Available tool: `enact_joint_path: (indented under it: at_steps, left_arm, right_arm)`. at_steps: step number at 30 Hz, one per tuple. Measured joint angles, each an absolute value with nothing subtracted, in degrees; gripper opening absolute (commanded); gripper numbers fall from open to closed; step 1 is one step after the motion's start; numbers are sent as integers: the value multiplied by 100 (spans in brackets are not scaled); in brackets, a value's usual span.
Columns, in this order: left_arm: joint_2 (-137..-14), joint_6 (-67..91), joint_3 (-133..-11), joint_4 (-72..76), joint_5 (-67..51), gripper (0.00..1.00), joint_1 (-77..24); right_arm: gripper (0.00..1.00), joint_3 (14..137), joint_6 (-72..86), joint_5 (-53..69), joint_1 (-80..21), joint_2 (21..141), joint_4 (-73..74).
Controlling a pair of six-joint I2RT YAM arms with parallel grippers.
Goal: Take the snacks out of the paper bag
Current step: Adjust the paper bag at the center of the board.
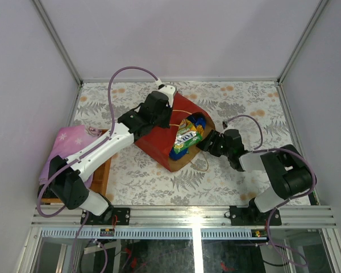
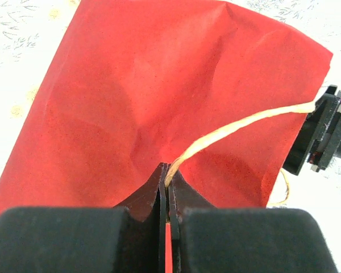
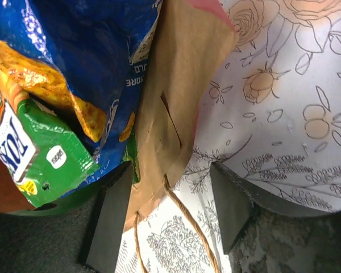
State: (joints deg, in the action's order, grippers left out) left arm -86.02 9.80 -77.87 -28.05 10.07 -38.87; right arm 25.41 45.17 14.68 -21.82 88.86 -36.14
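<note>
At table (image 1: 142, 182) centre, pinched string handle (image 2: 238, 125) in closed left gripper (image 2: 167, 170) to steady paper bag (image 2: 148, 96); moved right gripper (image 3: 170, 170), jaws half-spread and empty, astride kraft lip (image 3: 182, 85) beside blue chip bag (image 3: 85, 45), green packet (image 3: 51, 165) inside mouth.

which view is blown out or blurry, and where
Left wrist: the tablecloth around the red paper bag is washed out almost white, and the left tool near the lens is soft. Right wrist: the blue chip bag is close and slightly soft. Top external: blown out on the metal rail at bottom centre, otherwise sharp.
</note>
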Motion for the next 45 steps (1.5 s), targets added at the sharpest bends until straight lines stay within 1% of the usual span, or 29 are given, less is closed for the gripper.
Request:
enact_joint_path:
  at_steps: [4, 7, 10, 14, 17, 25, 28, 35, 41, 42, 43, 45]
  left_arm:
    - [-8576, 978, -7787, -2805, 945, 0, -3883]
    - [-8558, 976, -7797, -2808, 932, 0, -3881]
    - [-8560, 974, -7870, -2832, 923, 0, -3854]
    - [-8560, 937, -8068, -2836, 939, 0, -3791]
    - [-8560, 895, -8125, -2832, 969, 0, -3750]
    - [-8742, 786, -8390, -2987, 1055, 0, -3280]
    - [-9008, 731, -8796, -3105, 1057, 0, -3129]
    - [-10044, 517, -10269, -3398, 1079, 0, -3030]
    - [-10790, 255, -11019, -3441, 1288, 0, -2991]
    - [-10892, 213, -11093, -3435, 1313, 0, -2965]
    - [-10975, 178, -11137, -3430, 1315, 0, -2928]
    - [-11109, 156, -11192, -3426, 1295, 0, -2832]
  right_arm:
    - [44, 2550, 4722, 1507, -2239, 9301, -4228]
    - [28, 2596, 4901, 1551, -2346, 9640, -4595]
    - [21, 2714, 5048, 1562, -2506, 9935, -4781]
    - [8, 2985, 5212, 1570, -2698, 10355, -5026]
    - [1, 3245, 5358, 1577, -2792, 10667, -5146]
    - [0, 4195, 5616, 1570, -2969, 11413, -5190]
    - [0, 4591, 5647, 1562, -2978, 11592, -5068]
    - [0, 5568, 5627, 1444, -2982, 11931, -4440]
    - [0, 6630, 5590, 1455, -2985, 12503, -3940]
    - [2, 6812, 5586, 1457, -2985, 12597, -3848]
    - [8, 6965, 5575, 1463, -2982, 12672, -3776]
    - [32, 7332, 5505, 1481, -2982, 12827, -3529]
